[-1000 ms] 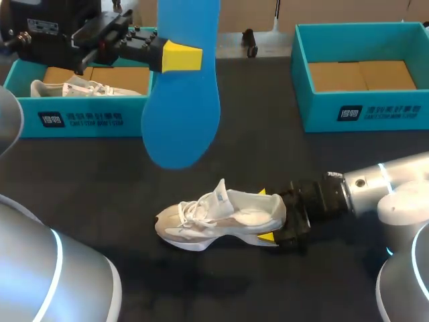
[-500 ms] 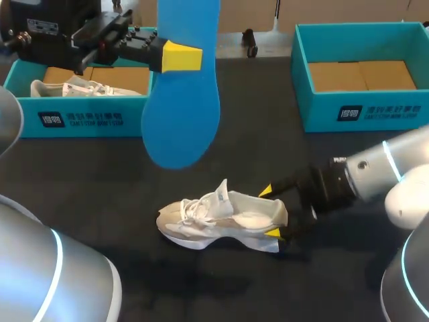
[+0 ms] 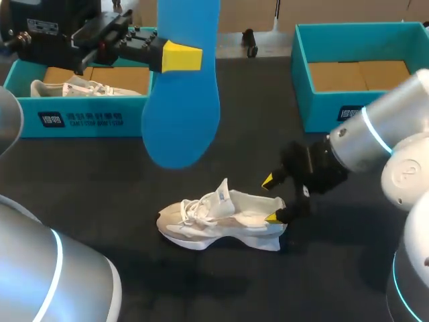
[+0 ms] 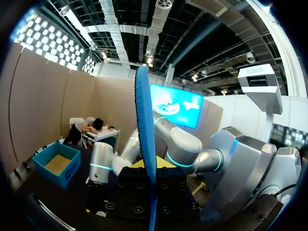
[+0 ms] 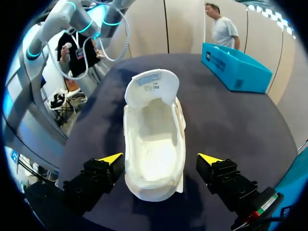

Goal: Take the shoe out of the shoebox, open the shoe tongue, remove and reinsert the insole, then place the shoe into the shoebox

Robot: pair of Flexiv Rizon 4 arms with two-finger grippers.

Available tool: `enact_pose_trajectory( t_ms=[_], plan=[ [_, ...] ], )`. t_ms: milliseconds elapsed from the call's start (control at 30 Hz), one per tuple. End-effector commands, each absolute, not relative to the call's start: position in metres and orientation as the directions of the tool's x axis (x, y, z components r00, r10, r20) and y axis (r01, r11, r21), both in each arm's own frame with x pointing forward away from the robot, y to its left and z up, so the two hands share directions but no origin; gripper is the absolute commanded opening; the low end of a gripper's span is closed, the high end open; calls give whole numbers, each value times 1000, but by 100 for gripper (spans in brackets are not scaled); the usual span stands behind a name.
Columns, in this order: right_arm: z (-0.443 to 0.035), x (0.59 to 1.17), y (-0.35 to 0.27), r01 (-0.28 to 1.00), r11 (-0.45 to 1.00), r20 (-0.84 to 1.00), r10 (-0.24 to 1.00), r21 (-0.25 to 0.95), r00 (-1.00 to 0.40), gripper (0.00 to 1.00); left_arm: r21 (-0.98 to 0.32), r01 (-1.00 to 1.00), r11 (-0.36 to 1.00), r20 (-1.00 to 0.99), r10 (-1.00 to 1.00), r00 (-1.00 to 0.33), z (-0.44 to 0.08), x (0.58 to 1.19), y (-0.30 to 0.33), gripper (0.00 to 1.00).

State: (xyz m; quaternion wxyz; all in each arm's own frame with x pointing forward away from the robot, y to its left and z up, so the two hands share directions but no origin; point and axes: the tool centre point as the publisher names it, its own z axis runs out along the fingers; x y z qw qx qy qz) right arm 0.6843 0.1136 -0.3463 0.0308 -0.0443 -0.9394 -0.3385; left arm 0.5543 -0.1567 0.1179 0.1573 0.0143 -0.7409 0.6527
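Black table (image 3: 100,174) | shoe (image 5: 154,144) heel between right gripper (image 3: 271,198) tips (apart, not touching)

In view are one table (image 3: 268,141), two teal shoeboxes, the left shoebox (image 3: 87,121) and the right shoebox (image 3: 318,111), two white shoes, the boxed shoe (image 3: 70,87) and the loose shoe (image 3: 221,221), one blue insole (image 3: 181,114), and two arms, the left arm (image 3: 67,282) and the right arm (image 3: 389,127).
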Motion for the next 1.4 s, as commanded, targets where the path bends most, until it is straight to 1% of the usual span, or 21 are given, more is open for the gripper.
enact_pose_trajectory(
  t_ms=[33,433,700,767,933,1400],
  plan=[
    [-338,677,118,110,961,98,87,254,-991,100,-963,-225,147,251,187,-950,117,555,-157,0],
    [-325,668,125,151,987,130,142,61,-981,100,-963,-225,147,251,187,-950,117,555,-157,0],
    [-322,662,125,179,983,128,182,-34,-975,100,-963,-225,147,251,187,-950,117,555,-157,0],
    [-322,661,123,182,983,100,184,-34,-978,100,-963,-225,147,251,187,-950,117,555,-157,0],
    [-323,662,122,192,978,40,195,-83,-980,100,-963,-225,147,251,187,-950,117,555,-157,0],
    [-327,665,122,176,982,13,177,-62,-984,100,-963,-225,147,251,187,-950,117,555,-157,0]
  ],
)
